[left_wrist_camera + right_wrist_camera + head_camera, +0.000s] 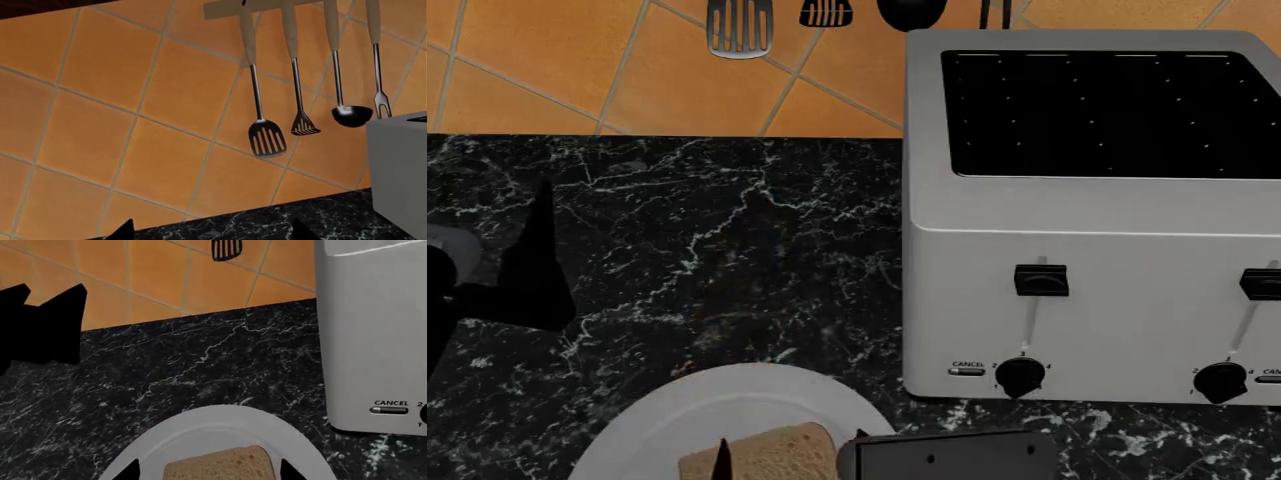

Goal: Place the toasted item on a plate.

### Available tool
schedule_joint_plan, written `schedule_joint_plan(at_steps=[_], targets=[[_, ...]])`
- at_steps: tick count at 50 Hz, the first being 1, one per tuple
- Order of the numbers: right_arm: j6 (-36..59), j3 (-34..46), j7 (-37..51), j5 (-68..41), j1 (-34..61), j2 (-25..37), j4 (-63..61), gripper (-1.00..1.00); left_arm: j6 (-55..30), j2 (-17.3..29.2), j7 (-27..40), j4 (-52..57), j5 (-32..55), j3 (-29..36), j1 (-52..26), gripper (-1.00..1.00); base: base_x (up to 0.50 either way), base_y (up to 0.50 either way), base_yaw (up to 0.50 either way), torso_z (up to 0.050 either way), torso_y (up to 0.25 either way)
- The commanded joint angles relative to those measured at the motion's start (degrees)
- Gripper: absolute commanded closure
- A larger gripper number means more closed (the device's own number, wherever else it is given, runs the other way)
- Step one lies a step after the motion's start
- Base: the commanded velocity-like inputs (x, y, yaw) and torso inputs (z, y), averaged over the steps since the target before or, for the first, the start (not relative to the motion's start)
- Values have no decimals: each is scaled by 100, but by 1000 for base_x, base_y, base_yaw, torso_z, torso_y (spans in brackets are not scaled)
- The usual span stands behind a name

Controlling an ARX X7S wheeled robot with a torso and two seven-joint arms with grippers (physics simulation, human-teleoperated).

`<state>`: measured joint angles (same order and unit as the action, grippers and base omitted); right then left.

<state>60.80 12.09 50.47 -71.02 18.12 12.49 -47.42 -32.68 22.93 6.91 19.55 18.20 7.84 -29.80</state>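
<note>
The slice of bread [220, 465], tan with a darker crust, lies flat on the round white plate [200, 427] on the black marble counter. My right gripper [208, 472] is just over it, open, one fingertip on each side of the slice with a gap on both sides. In the head view the bread [761, 462] and the plate [681, 410] sit at the bottom edge, with the right gripper [791, 450] over them. My left gripper [212, 233] is open and empty, facing the tiled wall; it shows at the left of the head view [527, 270].
The white boxy toaster [1094, 220] stands right of the plate, close to the right gripper; it also shows in the right wrist view [373, 335]. Several black utensils [267, 137] hang on the orange tiled wall behind the marble counter [721, 250].
</note>
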Motion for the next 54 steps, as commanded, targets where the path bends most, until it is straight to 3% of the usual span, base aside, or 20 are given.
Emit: schedule_joint_plan(at_steps=[1, 11, 27, 38, 44, 54], targets=[[283, -297, 1139, -1052, 902, 251, -324, -100, -59, 29, 26, 55, 32, -13, -29, -100, 0, 0, 0, 0, 0], [1, -468, 3296, -3363, 2902, 1256, -428, -100, -405, 175, 94, 392, 148, -129, -111, -100, 0, 0, 0, 0, 0], [-450, -820, 3891, -4627, 4311, 3012, -273, -100, -1596, 695, 354, 1646, 567, -696, -157, -100, 0, 0, 0, 0, 0], [-685, -1576, 3566, -4849, 4087, 4120, -224, -100, -2459, 1145, 537, 2580, 1029, -1695, 169, -100, 0, 0, 0, 0, 0], [-734, -1796, 3476, -4940, 4088, 4410, -189, -100, -2924, 1283, 651, 2917, 1258, -2060, -74, -100, 0, 0, 0, 0, 0], [-776, -2061, 3347, -5212, 4376, 5003, -125, -100, -4326, 1688, 681, 3624, 2148, -3199, -910, -100, 0, 0, 0, 0, 0]])
